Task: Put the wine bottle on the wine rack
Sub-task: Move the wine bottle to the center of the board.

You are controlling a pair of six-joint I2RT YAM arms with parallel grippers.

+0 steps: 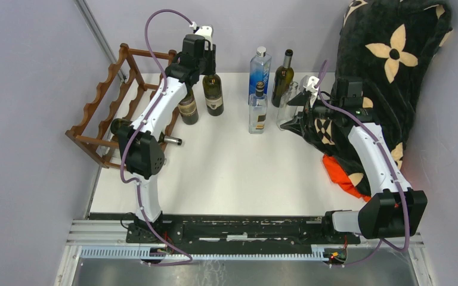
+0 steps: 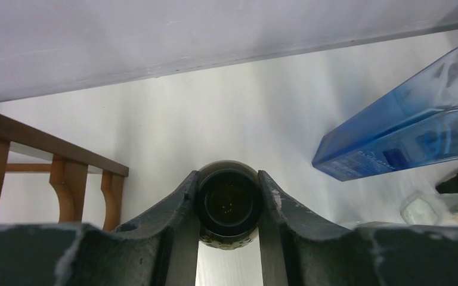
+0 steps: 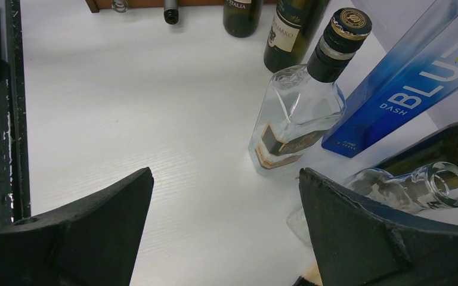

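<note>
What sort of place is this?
Probably a robotics test bench, not a bar: a left arm and right arm mounted at a white table, plain grey walls, and a wine rack with bottles set out.

On the tall blue rectangular glass bottle point(image 3: 405, 95), "BLU" is printed in large white letters, cut off at the frame edge, with "DASH" set small beside it. "ITALIA" is seen on the label of the dark glass bottle point(image 3: 241, 12). On the dark green glass wine bottle point(image 3: 292, 30), the letters "MARO" are shown. The clear flat glass bottle point(image 3: 295, 119) carries a label too small to be read.
</note>
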